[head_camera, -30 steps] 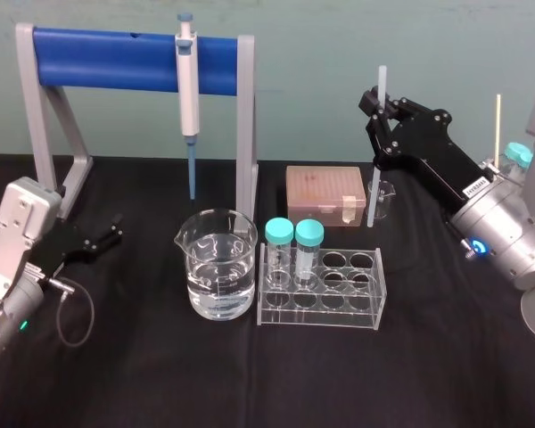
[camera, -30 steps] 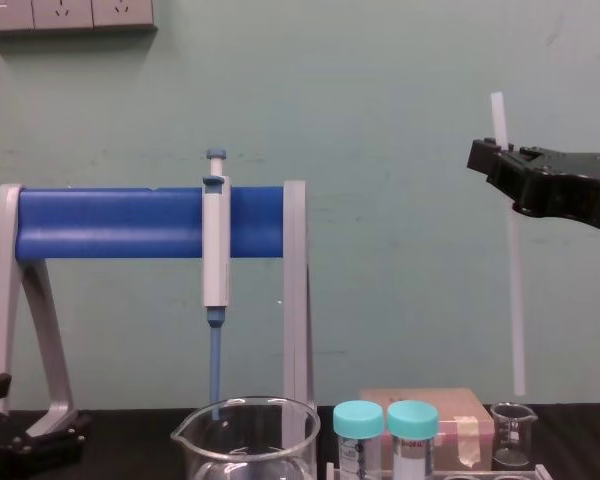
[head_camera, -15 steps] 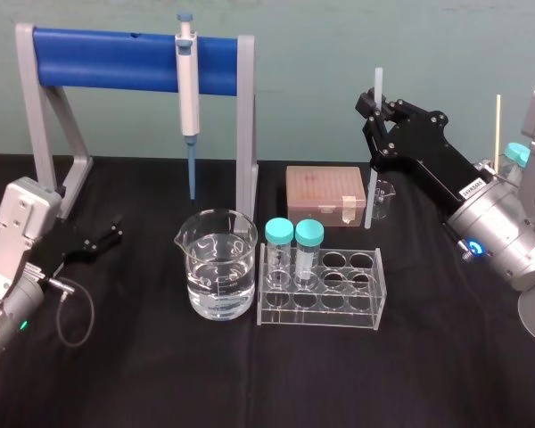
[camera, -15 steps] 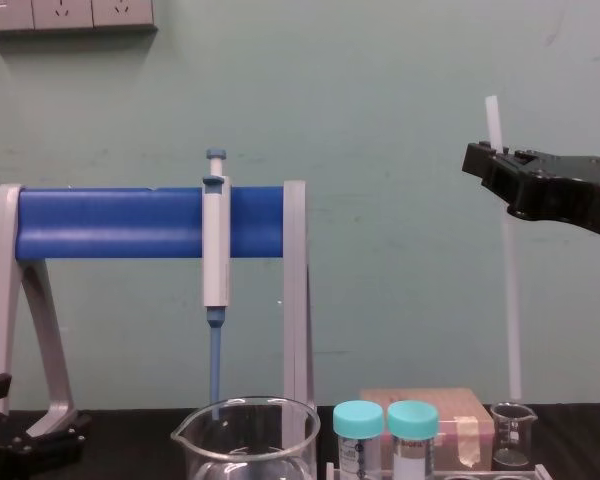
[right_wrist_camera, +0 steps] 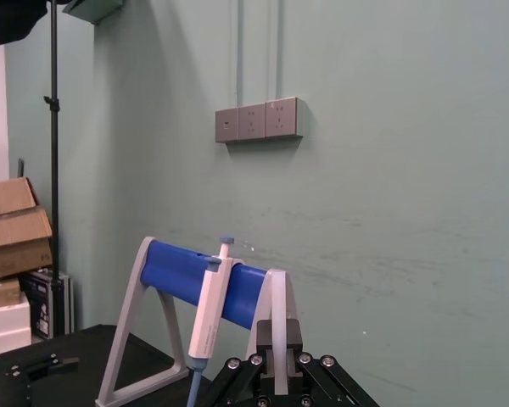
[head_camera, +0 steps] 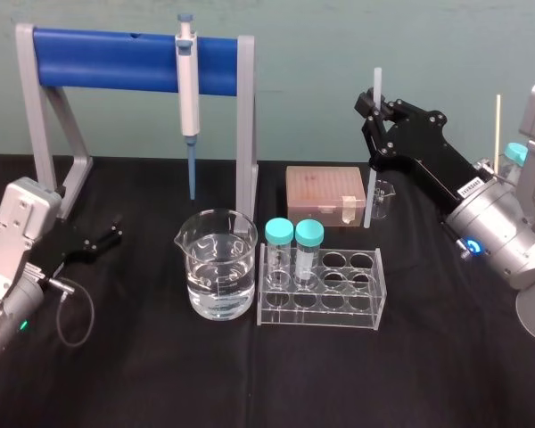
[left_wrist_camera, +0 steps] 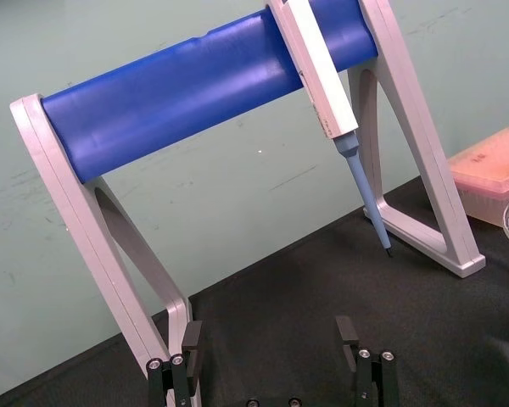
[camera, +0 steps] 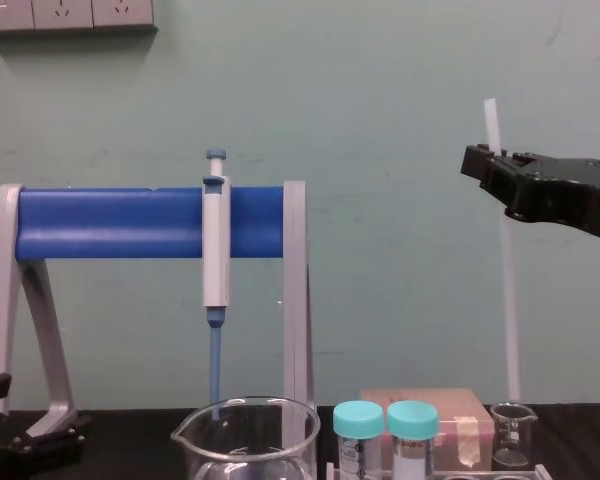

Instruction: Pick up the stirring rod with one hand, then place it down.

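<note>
1. Black cloth covers the tabletop point(head_camera: 250, 374), which carries the lab pieces in front of a pale green wall point(camera: 380, 100).
2. Nearest, at the left, the left claw point(head_camera: 114, 232) sits low over the tabletop. Its fingers point(left_wrist_camera: 348, 332) are spread wide with nothing between them, and they point toward the foot of the stand.
3. In the middle foreground a glass beaker point(head_camera: 218, 267) is partly filled with clear liquid. Just beside it on the right is a clear tube rack point(head_camera: 321, 290) with two teal-capped tubes point(head_camera: 293, 236) upright in its left holes.
4. Behind the rack lies a pinkish tip box point(head_camera: 325, 193), and a small glass beaker point(head_camera: 382, 201) stands at the box's right side.
5. The right claw point(head_camera: 372, 105) is raised above that small beaker and clamped on the stirring rod point(head_camera: 371, 178), gripping it close to its top.
6. The stirring rod hangs nearly upright, off the tabletop, with a short stub above the jaws. From the chest view its lower end point(camera: 512, 395) sits about level with the small beaker's rim; I cannot tell whether it dips inside.
7. Farther back on the left stands a grey stand with a blue bar point(head_camera: 116, 61), and a white-and-blue pipette point(head_camera: 188, 89) hangs from the bar, tip down.
8. High on the wall, at the left, is a row of sockets point(camera: 70, 12).
</note>
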Available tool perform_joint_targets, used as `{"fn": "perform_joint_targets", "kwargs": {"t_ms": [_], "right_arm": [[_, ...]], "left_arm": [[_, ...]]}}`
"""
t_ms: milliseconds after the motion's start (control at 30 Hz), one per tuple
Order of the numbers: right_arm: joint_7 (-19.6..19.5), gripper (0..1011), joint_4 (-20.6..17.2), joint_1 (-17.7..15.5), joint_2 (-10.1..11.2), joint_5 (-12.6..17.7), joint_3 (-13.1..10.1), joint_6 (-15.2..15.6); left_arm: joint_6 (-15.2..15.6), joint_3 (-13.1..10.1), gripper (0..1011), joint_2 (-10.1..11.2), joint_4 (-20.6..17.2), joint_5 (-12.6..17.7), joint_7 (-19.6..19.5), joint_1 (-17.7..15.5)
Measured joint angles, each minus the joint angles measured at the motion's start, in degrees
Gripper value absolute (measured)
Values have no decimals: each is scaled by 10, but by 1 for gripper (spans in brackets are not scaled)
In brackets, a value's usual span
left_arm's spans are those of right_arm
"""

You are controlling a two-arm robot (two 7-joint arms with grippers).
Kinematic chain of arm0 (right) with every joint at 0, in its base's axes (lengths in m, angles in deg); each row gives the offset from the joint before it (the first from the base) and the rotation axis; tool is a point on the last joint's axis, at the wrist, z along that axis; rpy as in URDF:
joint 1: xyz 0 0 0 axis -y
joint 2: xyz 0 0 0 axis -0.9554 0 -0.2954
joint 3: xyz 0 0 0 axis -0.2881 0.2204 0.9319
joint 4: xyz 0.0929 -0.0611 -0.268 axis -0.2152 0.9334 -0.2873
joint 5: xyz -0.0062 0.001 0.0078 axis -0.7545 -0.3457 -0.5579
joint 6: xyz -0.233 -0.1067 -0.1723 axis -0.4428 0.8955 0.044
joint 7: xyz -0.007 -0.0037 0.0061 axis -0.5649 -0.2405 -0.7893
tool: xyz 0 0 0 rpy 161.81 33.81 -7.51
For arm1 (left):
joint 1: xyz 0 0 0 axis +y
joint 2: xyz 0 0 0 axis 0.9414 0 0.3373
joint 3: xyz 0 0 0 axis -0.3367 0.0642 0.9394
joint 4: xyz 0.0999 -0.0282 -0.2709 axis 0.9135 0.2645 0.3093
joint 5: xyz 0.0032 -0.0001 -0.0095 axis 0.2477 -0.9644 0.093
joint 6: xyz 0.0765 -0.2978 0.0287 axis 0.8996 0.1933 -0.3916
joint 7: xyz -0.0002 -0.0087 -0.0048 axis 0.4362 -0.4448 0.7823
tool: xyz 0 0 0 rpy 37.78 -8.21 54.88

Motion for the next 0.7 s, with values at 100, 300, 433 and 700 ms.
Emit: {"fn": "perform_joint_targets", "kwargs": {"t_ms": [100,300,433,700], "right_arm": [[0,72,1,1,0,0,0,0],[0,72,2,2,-1,0,1,0],[0,72,3,3,-1,0,1,0],[0,72,5,4,-1,0,1,0]], "left_arm": [[0,0,1000,0,0,0,0,0],[0,0,1000,0,0,0,0,0],[0,0,1000,0,0,0,0,0],[0,0,1000,0,0,0,0,0]]}}
